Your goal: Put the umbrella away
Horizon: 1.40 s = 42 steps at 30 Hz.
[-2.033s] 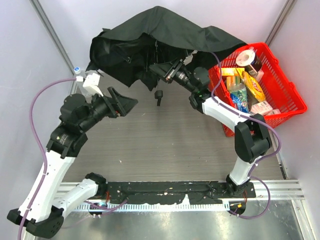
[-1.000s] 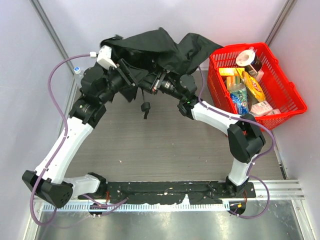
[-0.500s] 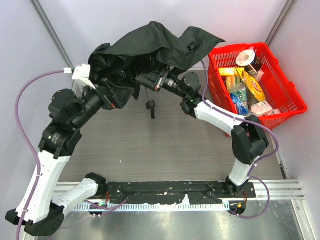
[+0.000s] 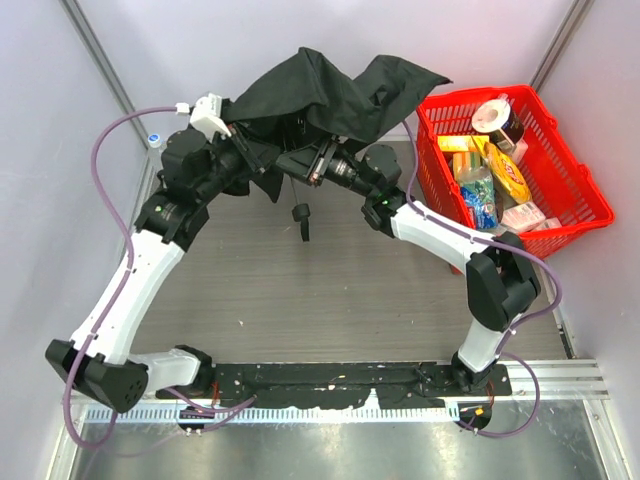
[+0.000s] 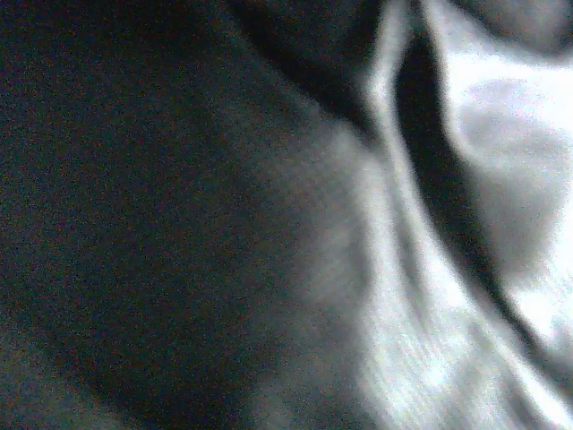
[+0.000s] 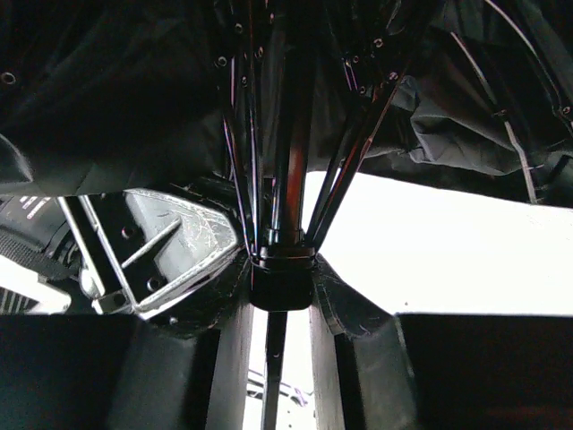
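Top external view: there's plenty of bare table [image 4: 300,300] on the near side for swinging arms. Further back, the right gripper [image 4: 305,163] is clamped on the shaft of the half-folded umbrella [image 4: 320,90]. The left gripper [image 4: 260,165] is buried in fabric, so I can't tell its jaws. Risk imo: ribs snagging, or cloth slipping loose. The red basket [image 4: 590,205] and back wall [image 4: 200,40] crowd it.
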Each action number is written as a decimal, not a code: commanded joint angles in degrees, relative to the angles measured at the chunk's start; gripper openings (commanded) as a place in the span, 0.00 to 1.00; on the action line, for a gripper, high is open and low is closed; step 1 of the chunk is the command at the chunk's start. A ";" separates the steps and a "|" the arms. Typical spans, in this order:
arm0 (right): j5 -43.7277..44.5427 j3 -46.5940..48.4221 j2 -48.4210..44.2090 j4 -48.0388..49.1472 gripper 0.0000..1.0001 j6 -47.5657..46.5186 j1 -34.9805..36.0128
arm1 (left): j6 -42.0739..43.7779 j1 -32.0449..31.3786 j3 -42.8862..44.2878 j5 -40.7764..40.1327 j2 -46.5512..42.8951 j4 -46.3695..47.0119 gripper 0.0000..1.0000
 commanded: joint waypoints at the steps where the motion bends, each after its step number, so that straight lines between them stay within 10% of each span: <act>1: -1.31 1.76 -6.25 7.81 0.01 -1.64 1.86 | 0.03 0.30 -7.40 -0.01 3.32 7.28 0.09; 4: -1.14 0.27 -6.60 6.85 0.01 -3.65 1.16 | 0.64 0.04 -10.39 1.94 -0.08 8.42 0.05; 8: -3.41 -1.49 -5.99 5.79 0.01 -12.06 -1.47 | 1.96 0.04 -14.62 8.59 -8.69 9.75 0.62; 11: -8.76 -2.37 -4.59 9.89 0.01 -16.83 -3.50 | 2.14 -0.05 -16.55 19.83 -14.84 9.14 0.79; 19: -23.01 -2.99 1.21 31.25 0.01 -13.25 -11.85 | 14.43 -0.05 -6.83 26.12 -26.64 -4.92 0.84; 27: -31.99 -5.88 2.27 41.20 0.01 -16.49 -14.49 | 9.34 0.04 22.01 -2.56 -9.10 -19.95 1.00; 34: -37.34 -4.66 3.59 52.01 0.01 -5.70 -15.11 | -0.31 6.01 6.59 22.56 -3.87 6.80 1.00; 42: -39.81 -7.20 -0.44 53.17 0.01 -2.52 -14.67 | -11.56 8.48 -5.03 21.71 -7.83 16.95 1.00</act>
